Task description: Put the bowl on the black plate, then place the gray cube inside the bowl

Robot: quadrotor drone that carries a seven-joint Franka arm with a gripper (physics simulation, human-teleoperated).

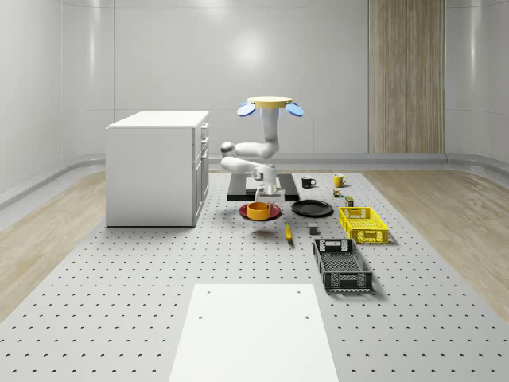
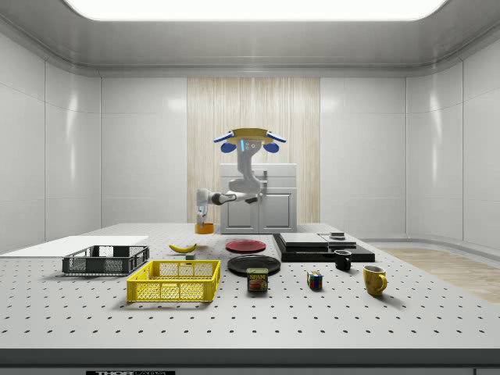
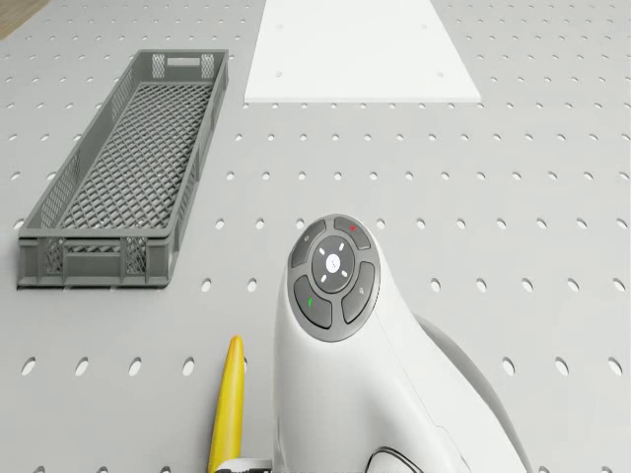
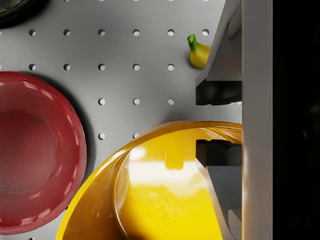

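The claw (image 4: pixel 220 124) is pinching the rim of the orange bowl (image 4: pixel 165 190), one finger (image 4: pixel 215 92) outside the wall and one inside, as the wrist view shows. In the side view the bowl (image 2: pixel 205 228) hangs clear of the bench (image 2: pixel 312 312), with nothing under it but a shadow. The whole-scene view puts the bowl (image 1: pixel 258 210) in front of the red plate (image 1: pixel 272 213), and the wrist view has that red plate (image 4: pixel 35 155) just beside the bowl, not under it.

The drone (image 1: pixel 270 107) hovers in the air above this end of the bench, beside the white cabinet (image 1: pixel 157 167), arm bent down to the load.

By my reading, the first step is half done: the bowl is gripped and lifted, but the black plate (image 1: pixel 312 208) sits off to the whole-scene view's right of it, bare. A carry across and a set-down are left, then the whole gray cube step; I cannot make the cube out for sure.

The wrist view alone gives the grip and the banana's tip (image 4: pixel 198 52). The drone view offers the dark crate (image 3: pixel 123 168) and white mat (image 3: pixel 360 49) ahead. The side view settles the height question.
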